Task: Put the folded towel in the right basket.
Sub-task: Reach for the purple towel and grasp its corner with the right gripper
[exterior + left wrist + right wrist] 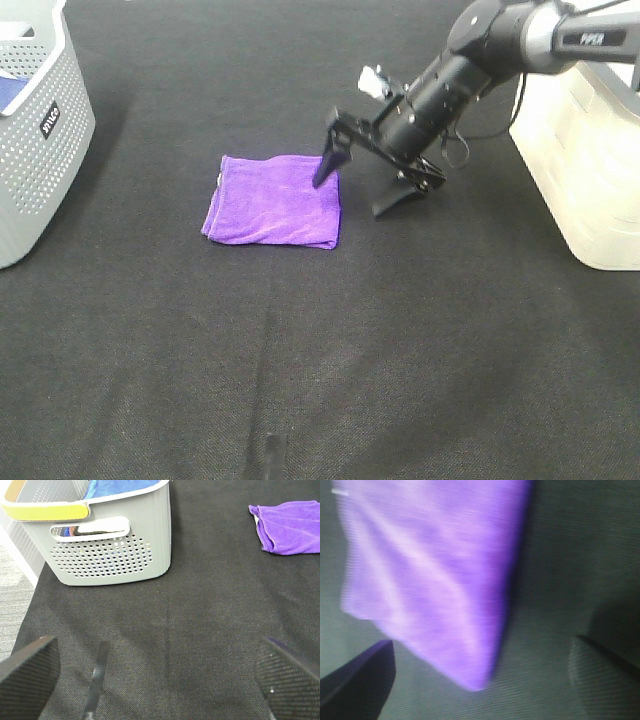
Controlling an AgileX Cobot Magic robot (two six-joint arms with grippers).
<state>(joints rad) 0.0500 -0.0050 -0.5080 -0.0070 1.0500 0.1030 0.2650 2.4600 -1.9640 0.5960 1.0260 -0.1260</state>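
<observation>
A folded purple towel point(275, 200) lies flat on the black table, left of the middle. It also shows far off in the left wrist view point(290, 526) and close up, blurred, in the right wrist view point(435, 575). My right gripper point(352, 195) is open, low over the towel's right edge, one finger point(333, 158) above the towel's upper right corner and the other point(400, 200) over bare table to its right. The right basket point(590, 160) is white and stands at the right edge. My left gripper point(160, 675) is open and empty, seen only in the left wrist view.
A grey perforated basket point(40, 120) stands at the left edge, holding blue cloth point(117, 487). The table's left edge and grey floor point(15, 590) show in the left wrist view.
</observation>
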